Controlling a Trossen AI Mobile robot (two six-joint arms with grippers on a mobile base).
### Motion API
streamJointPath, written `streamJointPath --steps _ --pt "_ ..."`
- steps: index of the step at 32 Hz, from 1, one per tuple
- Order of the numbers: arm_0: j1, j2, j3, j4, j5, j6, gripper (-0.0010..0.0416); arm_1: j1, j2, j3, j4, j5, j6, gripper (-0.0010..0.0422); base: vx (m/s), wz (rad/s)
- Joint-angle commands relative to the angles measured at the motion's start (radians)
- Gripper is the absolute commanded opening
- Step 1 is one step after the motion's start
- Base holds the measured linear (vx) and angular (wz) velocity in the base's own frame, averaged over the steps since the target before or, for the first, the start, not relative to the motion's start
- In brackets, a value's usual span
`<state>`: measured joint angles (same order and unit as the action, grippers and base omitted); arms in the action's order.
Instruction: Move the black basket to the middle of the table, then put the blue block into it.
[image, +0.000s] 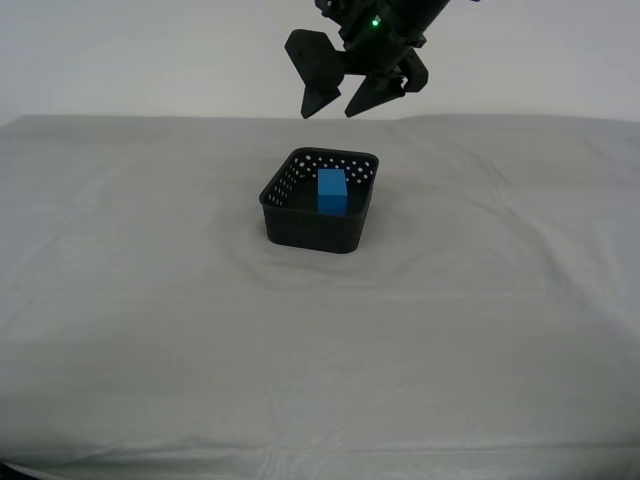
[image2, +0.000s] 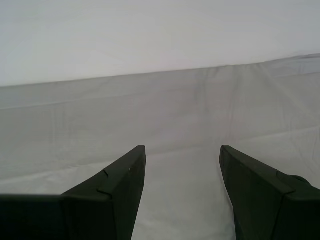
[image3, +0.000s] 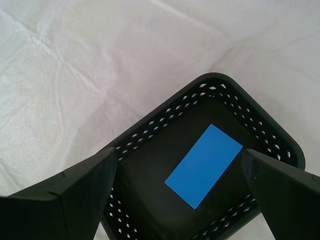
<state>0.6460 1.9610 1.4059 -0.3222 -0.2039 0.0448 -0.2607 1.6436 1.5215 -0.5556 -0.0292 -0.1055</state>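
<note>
The table fills the lower frame of the exterior view, its pale cloth slightly wrinkled. Just above the middle of the frame sits the black basket, and the blue block lies inside it, near its middle.

Above the basket, at the top centre of the frame, an arm comes down from the upper edge with its claw pointed downward. This is the first gripper: its wrist view looks straight down on the basket and the block. Its fingers are spread wide, hold nothing, and hang clear above the basket.

The second gripper is also spread and empty, over bare cloth; the exterior view does not show it.
</note>
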Motion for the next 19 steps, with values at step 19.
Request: streamJointPath --steps 19 --pt "0.0 0.0 0.001 0.001 0.003 0.0 0.0353 0.0 0.0 0.001 0.004 -0.001 0.002 0.0199 0.0 0.0"
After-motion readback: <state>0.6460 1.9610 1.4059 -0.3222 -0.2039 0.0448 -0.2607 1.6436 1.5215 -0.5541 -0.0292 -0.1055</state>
